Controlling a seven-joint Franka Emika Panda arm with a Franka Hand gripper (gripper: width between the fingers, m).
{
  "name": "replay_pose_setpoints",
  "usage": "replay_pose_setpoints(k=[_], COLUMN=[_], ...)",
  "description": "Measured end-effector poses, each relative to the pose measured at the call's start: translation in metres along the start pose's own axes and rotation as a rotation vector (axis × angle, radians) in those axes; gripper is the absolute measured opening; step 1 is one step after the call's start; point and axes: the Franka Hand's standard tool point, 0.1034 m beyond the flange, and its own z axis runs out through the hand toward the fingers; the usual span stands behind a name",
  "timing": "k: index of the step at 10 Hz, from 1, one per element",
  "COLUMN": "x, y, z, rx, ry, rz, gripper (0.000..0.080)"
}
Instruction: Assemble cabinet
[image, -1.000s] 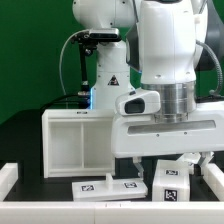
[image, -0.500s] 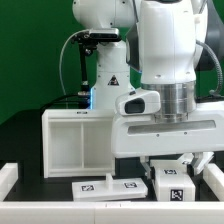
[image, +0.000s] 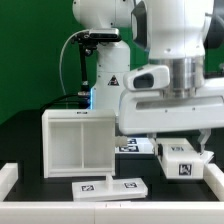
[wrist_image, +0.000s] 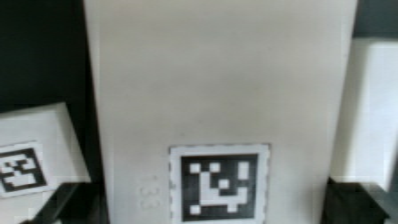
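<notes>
- I see the fingers (wrist_image: 365, 203) pinching a small white block (image: 183, 160) at the exterior view's lower right.
- The cabinet (image: 78, 140) stands on the black worktop (image: 20, 140), left of the middle.
- One flat tagged panel lies below it.

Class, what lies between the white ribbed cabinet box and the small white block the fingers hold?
Exterior view: a flat white tagged panel lies between cabinet and held block.

The white box-shaped cabinet (image: 78, 142) stands upright at the exterior view's left, open side facing the camera
</notes>
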Motion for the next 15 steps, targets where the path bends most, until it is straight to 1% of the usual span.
replay_pose_setpoints(k=[1, 4, 5, 6, 7, 8, 9, 10, 12, 13, 14, 15], x=[-0.003, -0.004, -0.01, -0.028, -0.054, -0.071, -0.074, -0.072, -0.074, -0.085, -0.108, -0.123], y=[-0.005, -0.002, 0.0, -0.002, -0.006, -0.012, -0.017, -0.015, -0.015, -0.02, -0.023, -0.017], z=[-0.003, 0.001, 0.003, 0.0, -0.002, 0.001, 0.003, 0.002, 0.003, 0.005, 0.009, 0.016], rx=[0.0, 0.0, -0.002, -0.006, -0.011, -0.015, -0.016, -0.016, -0.016, -0.02, -0.03, -0.036], ry=[0.003, 0.002, 0.007, 0.012, 0.01, 0.009, 0.005, 0.007, 0.005, 0.012, -0.005, -0.009], rz=[-0.012, -0.008, -0.007, -0.011, -0.012, 0.006, 0.001, -0.002, -0.002, 0.109, 0.178, 0.217], gripper=[0.0553, 0.0553, 0.0553, 0.0553, 0.0553, 0.0553, 0.0553, 0.0553, 0.0553, 0.0553, 0.0553, 0.0553])
